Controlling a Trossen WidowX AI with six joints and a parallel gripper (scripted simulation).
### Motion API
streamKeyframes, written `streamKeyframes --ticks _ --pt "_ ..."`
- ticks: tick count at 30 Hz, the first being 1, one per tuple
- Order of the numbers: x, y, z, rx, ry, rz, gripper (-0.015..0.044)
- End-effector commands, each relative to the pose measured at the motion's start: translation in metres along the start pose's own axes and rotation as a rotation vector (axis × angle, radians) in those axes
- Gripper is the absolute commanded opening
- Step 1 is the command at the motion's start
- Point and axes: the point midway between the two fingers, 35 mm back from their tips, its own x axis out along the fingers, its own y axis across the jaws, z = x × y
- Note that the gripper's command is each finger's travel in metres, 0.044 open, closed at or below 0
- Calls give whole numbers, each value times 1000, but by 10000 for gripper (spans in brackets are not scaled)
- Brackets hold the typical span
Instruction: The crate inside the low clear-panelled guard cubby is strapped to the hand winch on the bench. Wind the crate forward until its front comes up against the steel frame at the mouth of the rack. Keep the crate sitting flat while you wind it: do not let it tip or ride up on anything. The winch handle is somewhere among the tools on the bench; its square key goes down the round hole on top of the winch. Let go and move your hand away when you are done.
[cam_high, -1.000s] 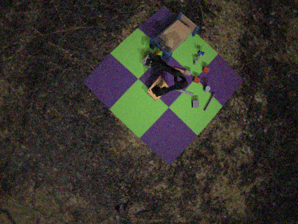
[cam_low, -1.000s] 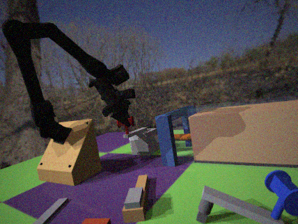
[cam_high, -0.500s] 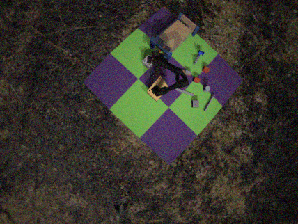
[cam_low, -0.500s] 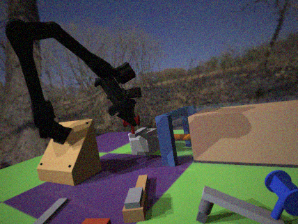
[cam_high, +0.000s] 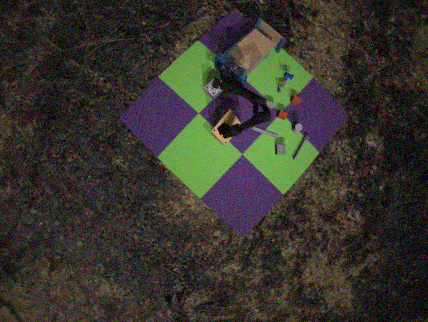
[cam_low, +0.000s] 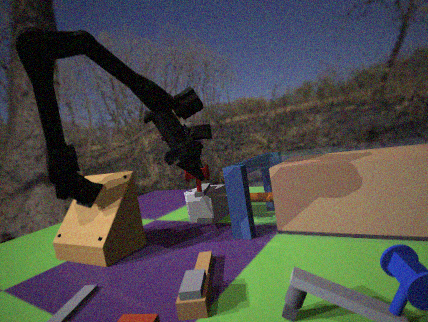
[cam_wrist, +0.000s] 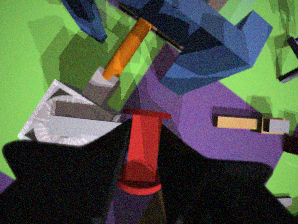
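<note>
The hand (cam_low: 196, 172) is gripping the red winch handle (cam_wrist: 142, 150) firmly between its fingers and hanging just above the grey winch (cam_low: 204, 204), so the step in hand seems to be seating the handle, with winding not yet begun. The next move is probably calling for lining the handle's lower end up over the round hole on top of the winch, which I cannot make out here, then lowering it straight down.

Ahead of the hand, the big clear-panelled guard cubby (cam_low: 350, 192) is sitting on the worktop (cam_low: 320, 250), with its blue steel frame (cam_low: 239, 200) standing at the mouth, just beyond the winch. The crate itself is the tan box visible inside. An orange strap (cam_wrist: 127, 49) is running from the winch through the frame. Loose tools are lying well off to the hand's side.
</note>
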Motion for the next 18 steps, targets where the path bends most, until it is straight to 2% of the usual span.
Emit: streamKeyframes --ticks 1,18 --pt "7 1 13 27 -8 -2 0" --pt "18 10 38 29 -9 -2 0"
